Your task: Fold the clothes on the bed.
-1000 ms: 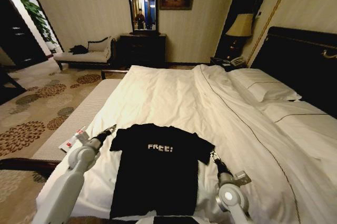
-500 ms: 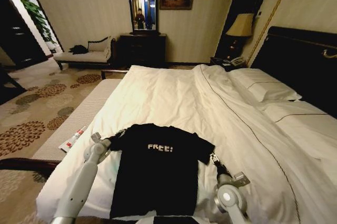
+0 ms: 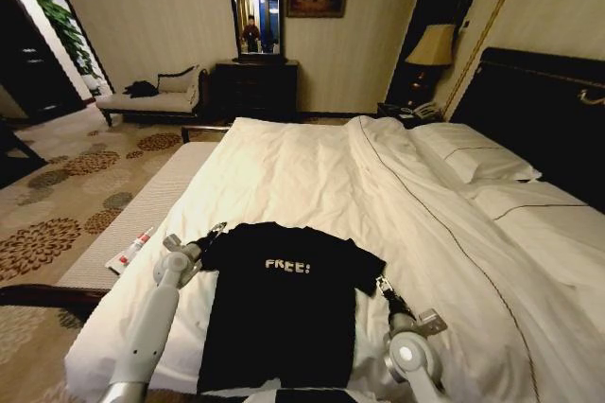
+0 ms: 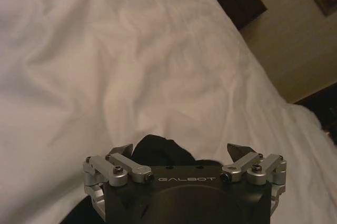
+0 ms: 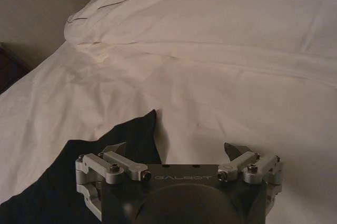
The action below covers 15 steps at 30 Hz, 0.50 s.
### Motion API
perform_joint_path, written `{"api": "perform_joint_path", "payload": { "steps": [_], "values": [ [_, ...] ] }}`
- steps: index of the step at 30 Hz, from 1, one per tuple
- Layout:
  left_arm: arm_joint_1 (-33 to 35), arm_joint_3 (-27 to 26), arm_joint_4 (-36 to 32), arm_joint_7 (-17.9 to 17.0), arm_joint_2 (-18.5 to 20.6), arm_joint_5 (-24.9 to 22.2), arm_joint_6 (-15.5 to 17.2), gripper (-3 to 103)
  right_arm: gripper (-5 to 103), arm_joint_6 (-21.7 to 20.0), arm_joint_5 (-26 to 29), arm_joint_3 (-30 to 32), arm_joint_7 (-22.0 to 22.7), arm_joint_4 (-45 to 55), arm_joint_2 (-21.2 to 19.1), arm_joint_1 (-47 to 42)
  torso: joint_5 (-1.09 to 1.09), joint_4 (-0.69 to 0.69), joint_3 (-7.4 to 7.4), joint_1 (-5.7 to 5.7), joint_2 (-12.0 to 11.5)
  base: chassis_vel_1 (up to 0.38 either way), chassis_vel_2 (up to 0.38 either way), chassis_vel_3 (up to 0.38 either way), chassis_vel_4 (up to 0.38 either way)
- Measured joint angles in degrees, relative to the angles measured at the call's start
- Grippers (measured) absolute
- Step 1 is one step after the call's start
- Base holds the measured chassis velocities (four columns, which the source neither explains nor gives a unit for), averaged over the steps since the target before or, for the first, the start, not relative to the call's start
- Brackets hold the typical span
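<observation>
The clothes, one black T-shirt (image 3: 284, 304) with white "FREE!" lettering, lie flat near the foot of the bed (image 3: 312, 176), chest up. My left gripper (image 3: 212, 234) is at the shirt's left sleeve. In the left wrist view it (image 4: 181, 149) is open, with the bunched black sleeve (image 4: 158, 148) between its fingers. My right gripper (image 3: 382, 283) sits at the edge of the right sleeve. The right wrist view shows it (image 5: 178, 148) open just above the duvet, with the black cloth (image 5: 79, 182) under one finger and white duvet under the other.
A long padded bench (image 3: 142, 209) runs along the bed's left side with a small red-and-white item (image 3: 129, 250) on it. Pillows (image 3: 477, 162) and the dark headboard (image 3: 539, 110) are at the right. A chaise longue (image 3: 156, 96), dresser (image 3: 255, 86) and lamp (image 3: 432, 45) stand by the far wall.
My left arm has lowered its gripper at the left sleeve and opened it wider. The right gripper has barely moved, and the shirt lies as before.
</observation>
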Motion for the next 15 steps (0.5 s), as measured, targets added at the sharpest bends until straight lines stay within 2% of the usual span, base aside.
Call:
{"api": "perform_joint_path", "payload": {
  "steps": [7,10,12,15],
  "values": [
    [0.44,0.18,0.55,0.37,-0.74,1.15,0.02,100,100,0.00,0.00,-0.12,0.01,0.06,0.02,-0.05,0.00,-0.01,0.00,-0.01,0.01,0.000,0.000,0.000,0.000],
    [0.47,0.36,0.85,0.59,-1.22,1.58,-0.04,85,100,0.00,-0.02,-0.12,0.02,0.23,0.04,-0.23,0.00,-0.01,0.00,-0.01,0.00,0.000,0.000,0.000,0.000],
    [0.50,0.39,0.89,0.66,-1.32,1.62,-0.08,85,100,0.00,-0.03,-0.08,0.02,0.31,0.05,-0.34,0.00,-0.01,0.00,-0.01,0.00,0.000,0.000,0.000,0.000],
    [0.62,0.29,0.87,0.83,-1.38,1.65,-0.36,68,100,0.00,-0.06,0.05,0.03,0.53,0.05,-0.62,0.00,-0.01,0.00,-0.01,0.00,0.000,0.000,0.000,0.000]
  ]
}}
